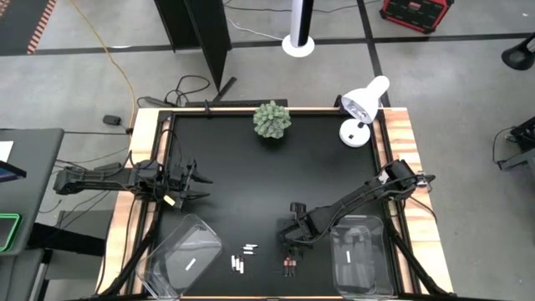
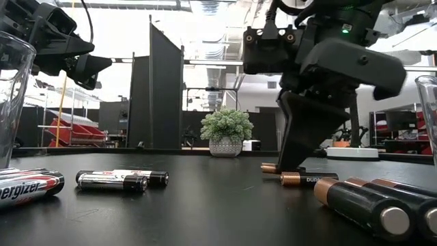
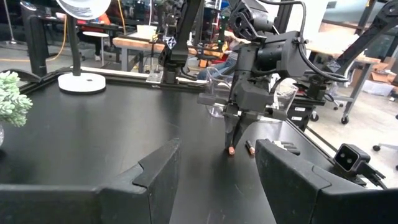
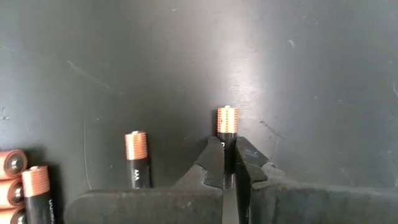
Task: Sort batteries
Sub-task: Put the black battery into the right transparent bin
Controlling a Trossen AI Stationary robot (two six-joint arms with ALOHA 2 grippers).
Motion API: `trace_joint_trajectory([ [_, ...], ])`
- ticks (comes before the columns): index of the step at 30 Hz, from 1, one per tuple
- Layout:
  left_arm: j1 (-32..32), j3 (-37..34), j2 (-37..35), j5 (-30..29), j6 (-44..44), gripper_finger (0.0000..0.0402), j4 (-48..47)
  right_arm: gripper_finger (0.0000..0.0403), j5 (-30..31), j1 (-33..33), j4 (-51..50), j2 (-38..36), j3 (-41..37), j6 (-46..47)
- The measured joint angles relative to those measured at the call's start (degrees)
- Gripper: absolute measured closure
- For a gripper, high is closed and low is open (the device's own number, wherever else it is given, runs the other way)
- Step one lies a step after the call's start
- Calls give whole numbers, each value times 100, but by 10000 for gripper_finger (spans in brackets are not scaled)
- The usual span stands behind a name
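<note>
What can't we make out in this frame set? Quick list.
- High view: the right gripper covers the copper-ended dark battery it grips.
- Right wrist view: that battery's lower body is hidden between the fingers.
- Low view: whether it has left the black table is unclear; the gripper blocks it.
- High view: white batteries too small to count; the clear bin's contents are only glare.

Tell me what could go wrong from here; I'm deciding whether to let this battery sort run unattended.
1. The right hand pinches one copper-ended battery by its body, the copper end sticking out; it could pivot or slip when lifted.
2. A second copper-ended battery lies close beside; a sideways move might roll it.
3. The carry to the right clear bin passes the bin's wall, so a low lift could clip it.
</note>
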Motion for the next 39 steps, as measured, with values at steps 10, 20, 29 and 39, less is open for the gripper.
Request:
trace_joint_trajectory([
  [10,0,0,-2,1,-12,201,0,386,-12,11,-20,0,8,-2],
  [20,0,0,0,3,-14,201,4,385,-30,46,-223,-298,13,-84],
  [29,0,0,-2,1,-14,201,4,385,-30,52,-765,-679,17,-127],
  [39,0,0,0,-82,1,201,2,385,-29,59,-1418,-1370,19,-118],
])
